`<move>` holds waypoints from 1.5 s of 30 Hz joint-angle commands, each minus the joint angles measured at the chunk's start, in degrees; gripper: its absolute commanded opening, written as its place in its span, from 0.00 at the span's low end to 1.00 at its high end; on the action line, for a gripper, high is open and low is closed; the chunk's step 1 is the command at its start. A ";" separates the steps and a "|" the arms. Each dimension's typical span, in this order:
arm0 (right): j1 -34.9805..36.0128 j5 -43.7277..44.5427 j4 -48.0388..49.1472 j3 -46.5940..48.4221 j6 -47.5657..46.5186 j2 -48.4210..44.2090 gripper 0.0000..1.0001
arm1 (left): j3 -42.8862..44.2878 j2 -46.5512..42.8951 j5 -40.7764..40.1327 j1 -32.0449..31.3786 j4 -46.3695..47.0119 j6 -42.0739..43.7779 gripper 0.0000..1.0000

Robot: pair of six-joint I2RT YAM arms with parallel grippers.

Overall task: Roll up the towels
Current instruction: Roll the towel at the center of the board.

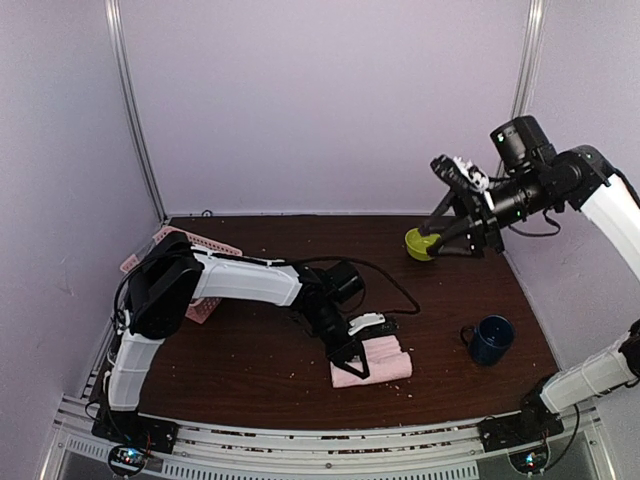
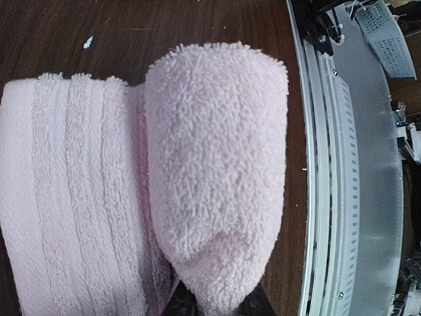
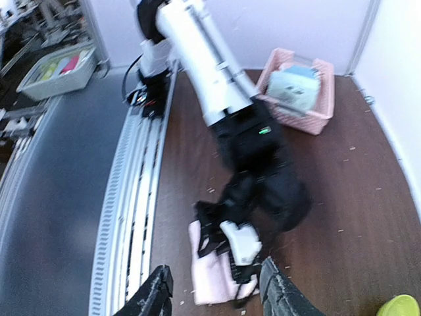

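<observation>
The pink towel (image 2: 79, 197) runs off the left wrist view at 9 and 6 o'clock, where only dark tips of the left fingers (image 2: 181, 304) show. From above, the left arm (image 1: 245, 280) hides most of the pink basket (image 1: 205, 243). The right wrist view is blurred, so the basket's contents (image 3: 293, 84) are unreadable, and a lime-green thing (image 3: 400, 306) is cut off at 5 o'clock.

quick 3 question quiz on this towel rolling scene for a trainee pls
1. True or false: the right gripper is holding the yellow-green round bowl.
2. What is the left gripper pinching? A) pink plastic basket B) pale pink terry towel C) black cable
3. Fill in: the dark blue ceramic mug stands nearer the ___ arm's base.
Key: 1 false; 2 B; 3 right
</observation>
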 commanded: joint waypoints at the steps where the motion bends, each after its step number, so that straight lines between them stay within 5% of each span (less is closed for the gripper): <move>1: 7.20 4.32 -5.43 -11.06 -9.45 -1.69 0.47 | -1.46 6.53 4.13 0.88 -7.10 -2.98 0.10; 6: 16.26 16.97 0.37 -21.57 -4.95 -3.39 0.46 | -1.78 7.54 5.87 2.24 -5.91 -4.59 0.09; 12: 26.68 36.18 19.22 -36.98 2.68 -5.68 0.50 | -1.47 8.27 5.69 2.80 -5.32 -4.75 0.11; 21: 32.03 45.65 32.98 -43.35 4.76 4.36 0.54 | -1.67 8.39 5.69 3.34 -4.88 -4.67 0.13; 29: 32.31 50.39 40.37 -46.65 4.76 10.98 0.53 | -2.01 8.12 5.20 3.78 -4.67 -4.27 0.13; 39: 32.28 50.61 41.23 -48.41 3.03 14.89 0.38 | -2.52 7.70 8.24 4.57 -4.54 -2.45 0.13; 42: 32.18 50.03 40.66 -48.16 2.30 16.38 0.31 | -3.18 5.99 10.11 5.17 -4.20 -1.26 0.18; 45: 31.20 46.39 37.71 -46.09 1.87 18.30 0.26 | -7.37 0.91 7.01 7.55 -0.72 -1.52 0.36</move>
